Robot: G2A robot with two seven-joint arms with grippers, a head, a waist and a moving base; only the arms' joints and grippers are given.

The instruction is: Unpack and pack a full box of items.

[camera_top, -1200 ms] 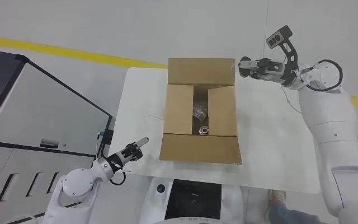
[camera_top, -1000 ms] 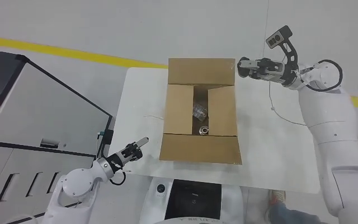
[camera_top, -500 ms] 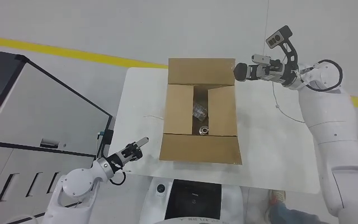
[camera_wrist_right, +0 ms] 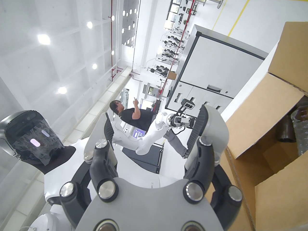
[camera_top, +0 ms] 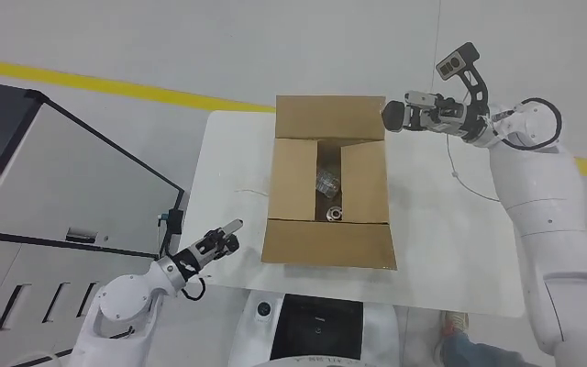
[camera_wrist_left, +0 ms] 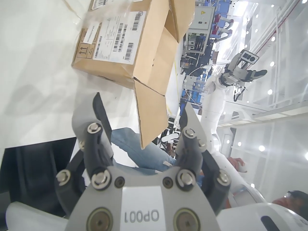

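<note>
A brown cardboard box point(camera_top: 365, 182) stands in the middle of the white table point(camera_top: 229, 156) with its four flaps folded outward or half open. Through the gap between the flaps I see a clear plastic bottle point(camera_top: 326, 181) and a round-topped container point(camera_top: 333, 215). My right gripper point(camera_top: 396, 115) hovers by the box's far right corner, open, with nothing between its fingers point(camera_wrist_right: 209, 118). In the right wrist view the box point(camera_wrist_right: 276, 121) holds a dark bottle point(camera_wrist_right: 287, 131) beside a clear one point(camera_wrist_right: 302, 131). My left gripper point(camera_top: 225, 240) is open near the table's front left edge, facing the box point(camera_wrist_left: 125, 37).
A grey cabinet with a black frame point(camera_top: 83, 183) stands left of the table. A yellow line point(camera_top: 110, 85) runs across the floor behind. A thin cable point(camera_top: 463, 179) trails over the table right of the box.
The right gripper has rolled at the wrist and opened by the box's far right corner. The left gripper has edged a little toward the box.
</note>
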